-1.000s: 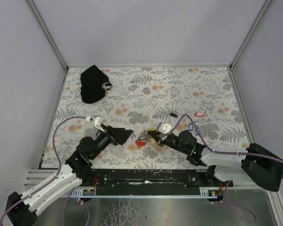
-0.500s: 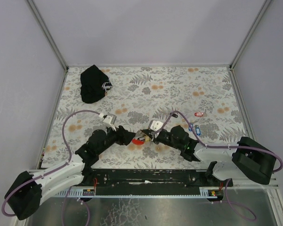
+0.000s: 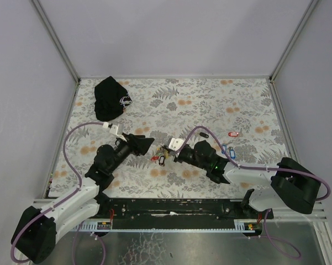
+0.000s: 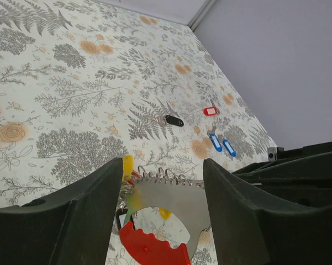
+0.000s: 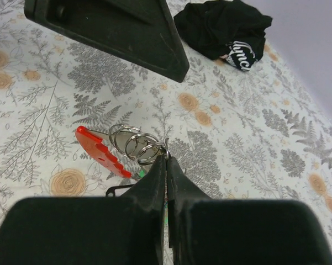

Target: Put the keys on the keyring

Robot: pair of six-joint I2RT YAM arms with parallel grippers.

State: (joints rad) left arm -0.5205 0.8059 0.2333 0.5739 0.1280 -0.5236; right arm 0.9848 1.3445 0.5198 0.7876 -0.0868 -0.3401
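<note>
The right gripper point(image 3: 168, 150), fingers pressed together, pinches the keyring point(image 3: 156, 159), now carried slightly toward 10 o'clock above the bench point(image 3: 210, 105). The left gripper point(image 3: 149, 146), fingers wide apart and empty, has backed off. Loose keys point(image 4: 215, 142) lie toward 3 o'clock.

keyring point(image 5: 133, 144): thin shiny metal loops, red piece point(image 5: 99, 150) on it glossy plastic. cap point(image 3: 109, 99) beyond the keyring is matt black cloth; table cover point(image 3: 221, 105) matt print.

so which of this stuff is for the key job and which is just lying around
For the job: keyring with its red piece; black-tagged key; red-tagged key; blue-tagged keys.
Lying about: black cap.
</note>
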